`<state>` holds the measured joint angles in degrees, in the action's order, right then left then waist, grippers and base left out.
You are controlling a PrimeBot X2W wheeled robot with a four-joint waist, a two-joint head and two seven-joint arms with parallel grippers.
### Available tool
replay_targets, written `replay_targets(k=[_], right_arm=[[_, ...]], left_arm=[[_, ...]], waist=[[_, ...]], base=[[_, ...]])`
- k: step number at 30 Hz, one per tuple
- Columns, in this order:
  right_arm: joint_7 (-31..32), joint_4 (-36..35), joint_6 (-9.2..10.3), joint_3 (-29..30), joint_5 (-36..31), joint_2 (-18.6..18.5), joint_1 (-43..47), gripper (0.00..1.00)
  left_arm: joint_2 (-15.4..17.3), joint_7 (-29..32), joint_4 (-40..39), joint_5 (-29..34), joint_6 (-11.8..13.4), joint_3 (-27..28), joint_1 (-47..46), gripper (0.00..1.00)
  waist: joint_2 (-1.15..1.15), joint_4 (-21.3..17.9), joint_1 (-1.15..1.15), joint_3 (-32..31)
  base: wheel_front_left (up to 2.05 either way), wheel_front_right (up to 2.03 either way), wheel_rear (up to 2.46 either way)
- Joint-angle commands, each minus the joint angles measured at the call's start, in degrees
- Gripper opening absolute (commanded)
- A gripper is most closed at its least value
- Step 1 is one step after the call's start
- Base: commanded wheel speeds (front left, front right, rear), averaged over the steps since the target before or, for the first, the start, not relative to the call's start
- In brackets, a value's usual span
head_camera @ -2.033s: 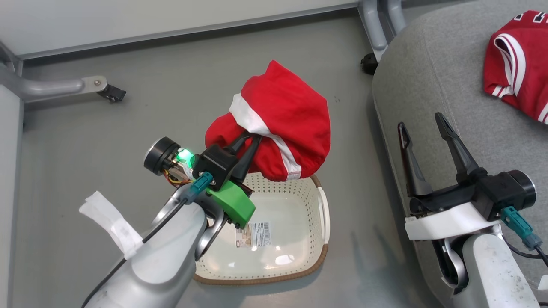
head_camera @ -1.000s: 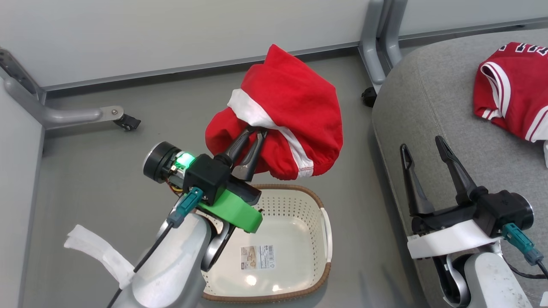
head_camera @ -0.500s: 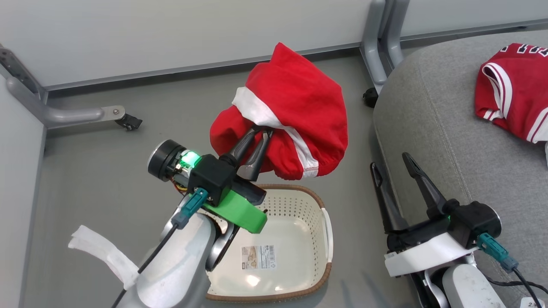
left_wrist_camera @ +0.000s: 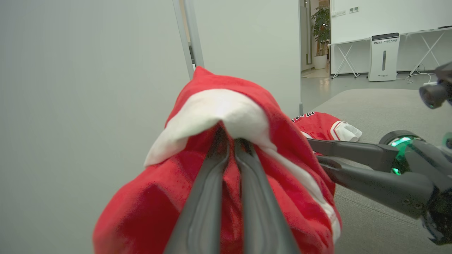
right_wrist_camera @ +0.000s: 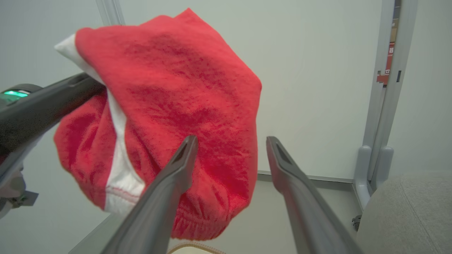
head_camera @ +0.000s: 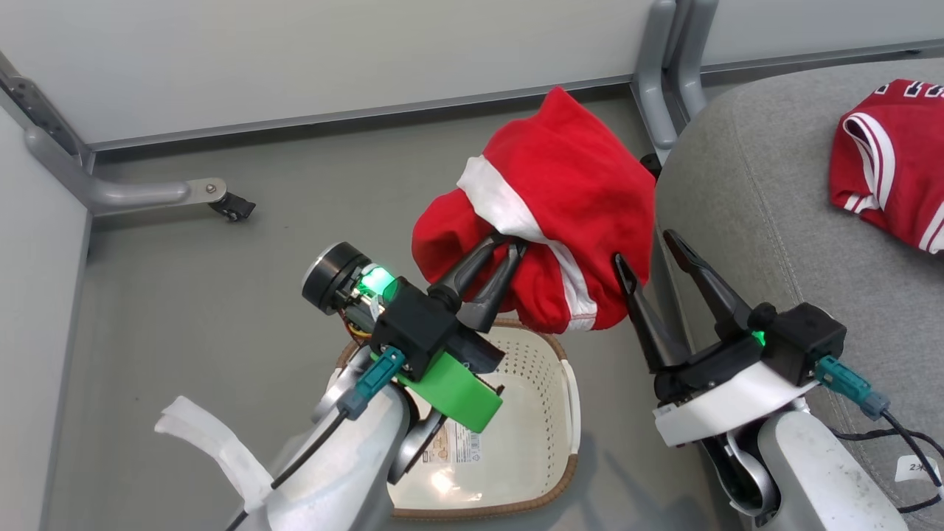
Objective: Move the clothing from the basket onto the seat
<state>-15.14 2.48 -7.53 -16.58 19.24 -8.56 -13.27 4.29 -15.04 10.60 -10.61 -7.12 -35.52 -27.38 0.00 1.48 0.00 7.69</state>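
- My left tool (head_camera: 511,243) was clenched on a soft red garment with a white stripe (head_camera: 568,184), holding it in the air, clear of the cream-white perforated plastic basket (head_camera: 568,413).
- My right tool (head_camera: 643,247) stood released, fingers spread, just beside the hanging garment.
- A second red garment with white stripe trim (head_camera: 885,169) lay on the light-grey fabric seat cushion (head_camera: 774,221).

Route to seat (head_camera: 759,221): near half lay bare; right gripper (head_camera: 643,247) stood beside hanging garment (head_camera: 560,184); frame post (head_camera: 650,74) behind.
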Motion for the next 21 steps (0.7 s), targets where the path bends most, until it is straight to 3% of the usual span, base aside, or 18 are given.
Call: replay_targets(k=[1, 14, 21], right_arm=[[0.00, 0.26, 0.08, -0.61, 1.72, -1.05, -1.22, 1.00], [0.00, 2.22, 0.07, -16.02, 16.80, -14.77, -9.28, 1.00], [0.00, 0.88, 0.07, -29.40, 27.90, -22.97, -16.03, 1.00]], left_arm=[[-0.14, -0.19, -0.42, -0.09, -0.22, -0.40, 0.20, 0.00], [1.05, -0.19, -2.26, -0.53, -0.41, -6.34, -1.56, 0.00], [1.93, -0.19, -2.37, -1.59, -0.43, -9.34, -3.19, 0.00]], waist=[[0.00, 0.38, 0.00, -0.01], [0.00, 1.88, 0.00, 0.14], [0.00, 2.70, 0.00, 0.43]], base=[[0.00, 0.00, 0.00], [0.00, 0.00, 0.00], [0.00, 0.00, 0.00]])
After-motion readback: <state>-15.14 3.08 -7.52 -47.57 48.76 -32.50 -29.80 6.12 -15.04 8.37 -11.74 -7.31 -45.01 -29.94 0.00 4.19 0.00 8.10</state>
